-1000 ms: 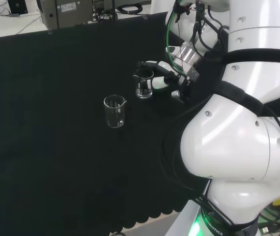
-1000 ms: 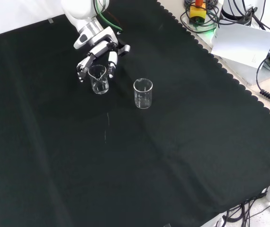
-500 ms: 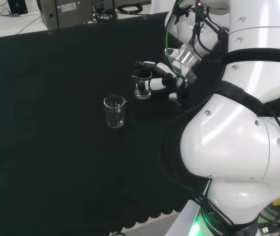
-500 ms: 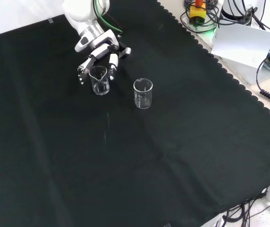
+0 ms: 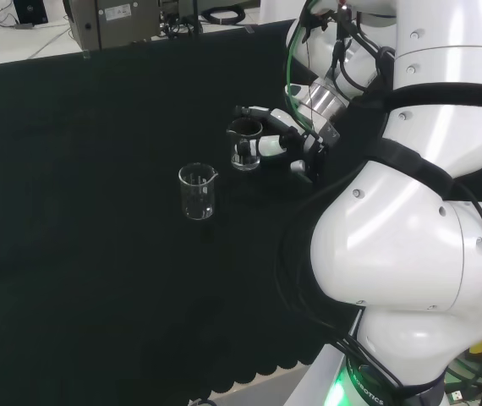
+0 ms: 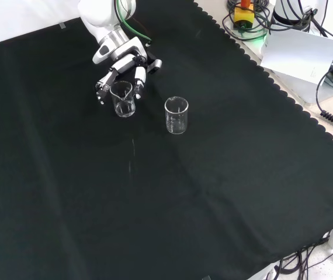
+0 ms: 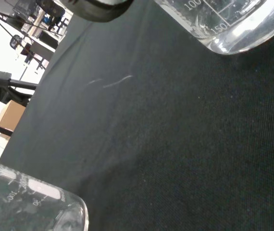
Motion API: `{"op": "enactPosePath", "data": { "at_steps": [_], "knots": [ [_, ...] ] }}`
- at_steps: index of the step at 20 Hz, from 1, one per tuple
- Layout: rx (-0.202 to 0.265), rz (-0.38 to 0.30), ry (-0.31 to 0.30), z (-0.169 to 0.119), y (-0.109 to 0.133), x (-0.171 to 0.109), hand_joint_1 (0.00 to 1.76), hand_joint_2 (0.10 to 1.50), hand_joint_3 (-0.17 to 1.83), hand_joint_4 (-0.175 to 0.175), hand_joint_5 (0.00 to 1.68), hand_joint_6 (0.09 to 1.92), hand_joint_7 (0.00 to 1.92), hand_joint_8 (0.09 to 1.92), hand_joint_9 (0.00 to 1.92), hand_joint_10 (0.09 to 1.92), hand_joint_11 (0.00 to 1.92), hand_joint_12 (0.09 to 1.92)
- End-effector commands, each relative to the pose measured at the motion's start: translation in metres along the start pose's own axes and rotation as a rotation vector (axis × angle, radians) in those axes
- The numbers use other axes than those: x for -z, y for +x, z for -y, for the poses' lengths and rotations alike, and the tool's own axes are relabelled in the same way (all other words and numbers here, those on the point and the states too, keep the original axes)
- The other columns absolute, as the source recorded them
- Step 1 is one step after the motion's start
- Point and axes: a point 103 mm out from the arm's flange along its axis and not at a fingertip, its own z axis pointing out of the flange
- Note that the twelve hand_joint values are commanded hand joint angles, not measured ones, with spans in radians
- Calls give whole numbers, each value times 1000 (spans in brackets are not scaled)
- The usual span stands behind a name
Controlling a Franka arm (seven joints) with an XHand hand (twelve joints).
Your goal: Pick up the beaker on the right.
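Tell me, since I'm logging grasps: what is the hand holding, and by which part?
The hand has its fingers curled round the beaker nearer the arm, gripping its glass wall just below the rim. The other beaker stands apart, untouched.

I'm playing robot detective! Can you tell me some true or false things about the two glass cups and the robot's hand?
1. Two clear beakers stand on the black cloth. True.
2. The hand is curled around one beaker. True.
3. The other beaker lies on its side. False: it stands upright.
4. The two beakers touch each other. False: they stand apart.
5. The free beaker is full of red liquid. False: it looks empty.
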Motion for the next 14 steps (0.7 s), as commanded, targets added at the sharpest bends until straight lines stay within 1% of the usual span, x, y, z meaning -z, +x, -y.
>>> {"op": "enactPosePath", "data": {
  "at_steps": [1, 11, 14],
  "knots": [
    [-2, 5, -1, -2, 1, 2, 943, 944, -175, 23, 401, 87, 296, 650, 400, 535, 0, 1273],
    [-26, -13, 17, -4, -6, -6, 941, 944, -175, 21, 371, 87, 287, 654, 404, 533, 0, 1280],
    [-21, -24, 19, -5, -5, -7, 941, 944, -175, 21, 372, 87, 286, 654, 404, 533, 0, 1281]
  ]
}}
